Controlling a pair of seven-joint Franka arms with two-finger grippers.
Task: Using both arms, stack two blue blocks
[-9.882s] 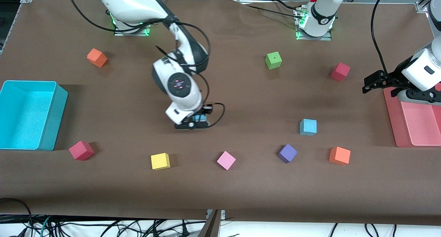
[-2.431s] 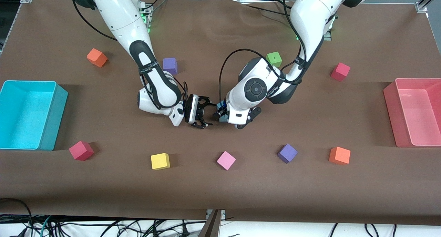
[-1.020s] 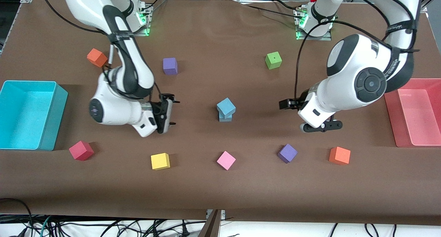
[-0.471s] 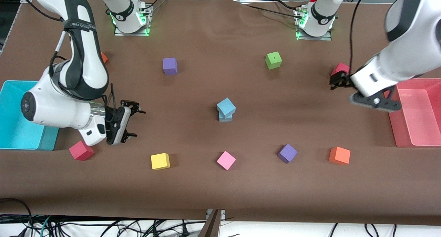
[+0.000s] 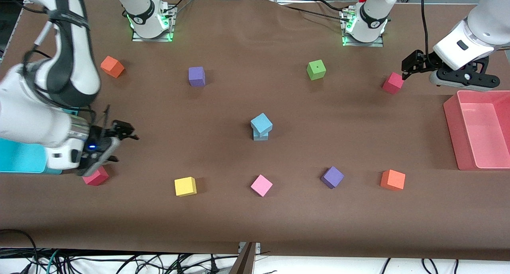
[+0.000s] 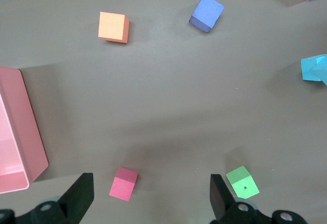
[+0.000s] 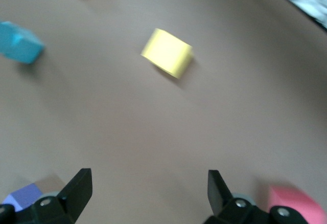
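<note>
Blue on blue at mid-desk: the top blue block [image 5: 261,123] sits on the lower blue block [image 5: 260,135], turned a little askew, so the lower one's edge shows beneath it. The pair stands free, with neither arm touching it. In the left wrist view the stack [image 6: 315,68] shows at the picture's edge, and in the right wrist view it shows as a blue shape [image 7: 20,42].

The left claw [image 5: 410,65] is up over the desk at the left arm's end, above the red cube [image 5: 393,83] and beside the pink bin [image 5: 452,118]. Its fingers [image 6: 82,196] are spread wide, with nothing between them. Below it, the left wrist view shows the red cube [image 6: 123,183], a green cube [image 6: 242,181], an orange cube [image 6: 113,27] and a purple cube [image 6: 206,13].

The right claw [image 5: 115,140] hangs over the desk at the right arm's end, just above a second red cube [image 5: 95,176] and beside the cyan bin [image 5: 20,158]. Its fingers [image 7: 76,188] are also apart and hold nothing. A yellow cube [image 7: 167,53] lies below it in the right wrist view.

Other cubes lie around the brown desk [image 5: 255,218]: the row nearest the front camera holds yellow [image 5: 185,186], pink [image 5: 261,185], purple [image 5: 332,177] and orange [image 5: 392,180]. Farther back are orange [image 5: 112,66], purple [image 5: 197,76] and green [image 5: 316,69].
</note>
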